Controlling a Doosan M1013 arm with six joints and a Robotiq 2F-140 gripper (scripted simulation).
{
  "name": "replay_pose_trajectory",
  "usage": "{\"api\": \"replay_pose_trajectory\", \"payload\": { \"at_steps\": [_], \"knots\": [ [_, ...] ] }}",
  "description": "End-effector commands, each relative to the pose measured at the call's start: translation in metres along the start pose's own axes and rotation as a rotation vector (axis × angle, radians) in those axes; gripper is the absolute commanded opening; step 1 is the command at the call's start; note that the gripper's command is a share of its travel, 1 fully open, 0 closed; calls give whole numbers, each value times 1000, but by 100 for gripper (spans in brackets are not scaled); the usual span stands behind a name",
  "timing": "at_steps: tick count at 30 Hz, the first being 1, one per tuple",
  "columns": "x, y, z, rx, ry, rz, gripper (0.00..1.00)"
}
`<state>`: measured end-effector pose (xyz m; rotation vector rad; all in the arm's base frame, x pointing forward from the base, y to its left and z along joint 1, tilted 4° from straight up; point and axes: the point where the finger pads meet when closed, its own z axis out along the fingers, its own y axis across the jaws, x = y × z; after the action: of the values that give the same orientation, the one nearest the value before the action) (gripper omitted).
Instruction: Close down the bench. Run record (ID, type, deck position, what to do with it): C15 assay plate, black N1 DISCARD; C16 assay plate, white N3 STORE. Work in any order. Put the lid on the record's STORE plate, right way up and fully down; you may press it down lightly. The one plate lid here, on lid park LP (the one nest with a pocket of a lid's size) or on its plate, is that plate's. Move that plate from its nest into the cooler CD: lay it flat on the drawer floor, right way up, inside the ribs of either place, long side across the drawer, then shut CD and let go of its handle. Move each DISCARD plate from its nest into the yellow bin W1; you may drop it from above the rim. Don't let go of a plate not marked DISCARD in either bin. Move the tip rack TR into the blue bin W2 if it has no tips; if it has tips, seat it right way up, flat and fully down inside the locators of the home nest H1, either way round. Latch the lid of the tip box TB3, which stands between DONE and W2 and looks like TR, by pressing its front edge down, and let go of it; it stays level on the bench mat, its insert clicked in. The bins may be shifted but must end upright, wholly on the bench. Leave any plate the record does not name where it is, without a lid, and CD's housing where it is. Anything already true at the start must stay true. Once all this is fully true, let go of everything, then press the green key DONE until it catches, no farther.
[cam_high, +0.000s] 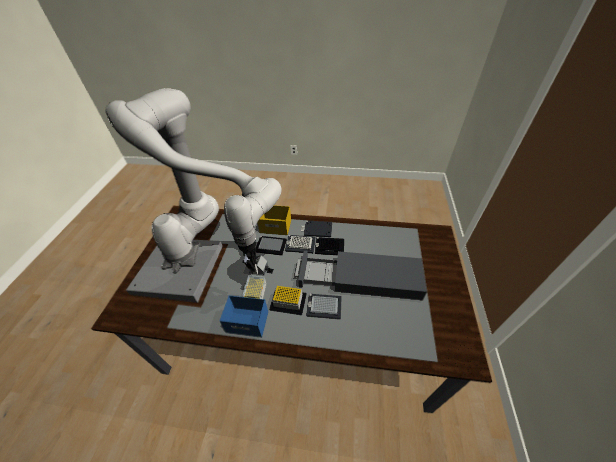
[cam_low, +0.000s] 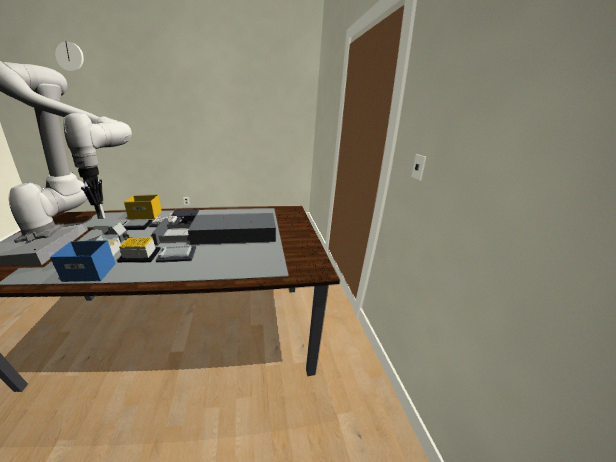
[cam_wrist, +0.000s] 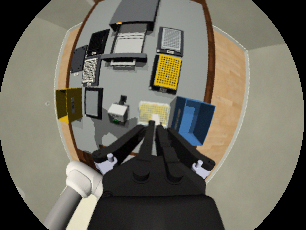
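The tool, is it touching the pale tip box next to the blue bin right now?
Apart. In the exterior view the shut tool hangs well above the bench, with wall and mat showing beneath its tips, while the tip box sits lower down by the blue bin.

Contents of the table (cam_high: 452, 320): two bins, one yellow (cam_high: 274, 219) at 11 o'clock and one blue (cam_high: 244, 315) at 7 o'clock; two tip boxes, pale (cam_high: 255, 287) and yellow-topped (cam_high: 287, 297); one open drawer (cam_high: 318, 271); one arm (cam_high: 200, 165).

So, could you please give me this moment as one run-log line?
gripper: jaws shut, holding nothing | position: above tip box TB3 by blue bin | cooler drawer: open | black plate: in nest
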<state>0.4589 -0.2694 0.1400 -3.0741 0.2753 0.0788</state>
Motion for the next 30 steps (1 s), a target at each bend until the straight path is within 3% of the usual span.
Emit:
{"api": "replay_pose_trajectory", "payload": {
  "at_steps": [1, 17, 30],
  "knots": [
    [0, 0, 0, 0, 0, 0, 0],
    [0, 0, 0, 0, 0, 0, 0],
    [-34, 0, 39, 0, 0, 0, 0]
  ]
}}
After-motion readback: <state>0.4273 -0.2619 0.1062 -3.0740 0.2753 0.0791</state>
